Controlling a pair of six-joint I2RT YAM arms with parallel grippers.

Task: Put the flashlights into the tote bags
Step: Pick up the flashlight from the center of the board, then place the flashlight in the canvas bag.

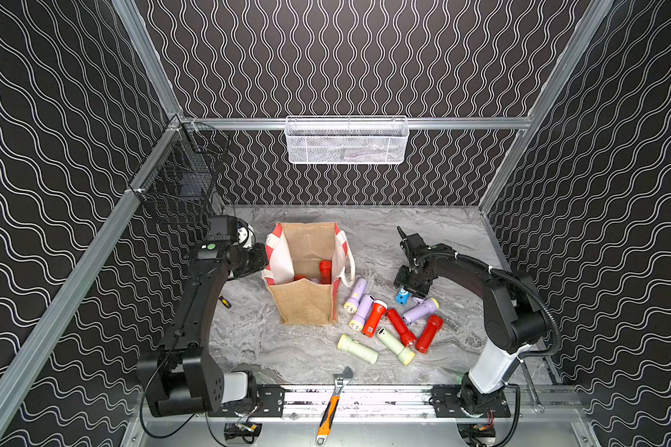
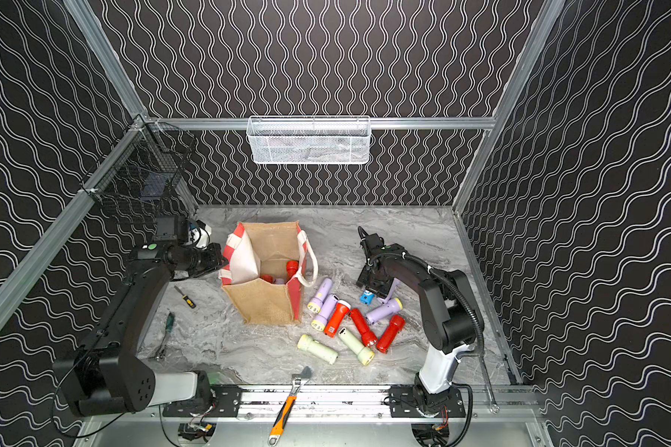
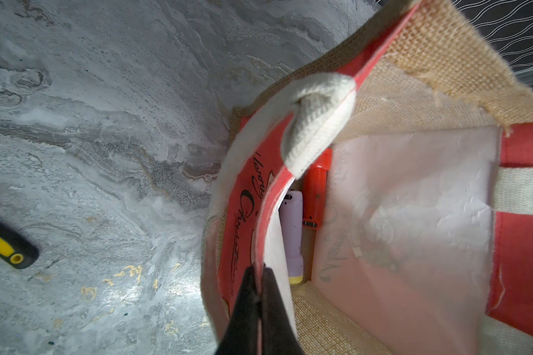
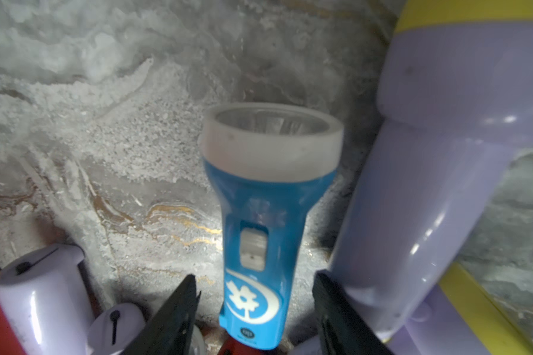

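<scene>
The tan burlap tote bag (image 1: 306,305) (image 2: 264,305) stands open mid-table with red-and-white side panels. My left gripper (image 3: 260,270) (image 1: 263,267) is shut on the rim of its left side panel (image 3: 243,215). Inside lie a red flashlight (image 1: 325,271) (image 3: 316,190) and a lilac flashlight (image 3: 292,230). Several flashlights lie right of the bag, among them lilac (image 1: 356,294), red (image 1: 374,319) and pale green (image 1: 357,348). My right gripper (image 4: 256,276) (image 1: 405,292) is open astride the blue flashlight (image 4: 259,215) (image 1: 401,298), with a gap on each side.
A big lilac flashlight (image 4: 428,184) presses against my right gripper's outer finger. An orange-handled wrench (image 1: 332,406) lies on the front rail. A yellow-and-black screwdriver (image 2: 186,300) (image 3: 3,242) lies left of the bag. A white mesh basket (image 1: 347,141) and a black wire basket (image 1: 179,182) hang on the walls.
</scene>
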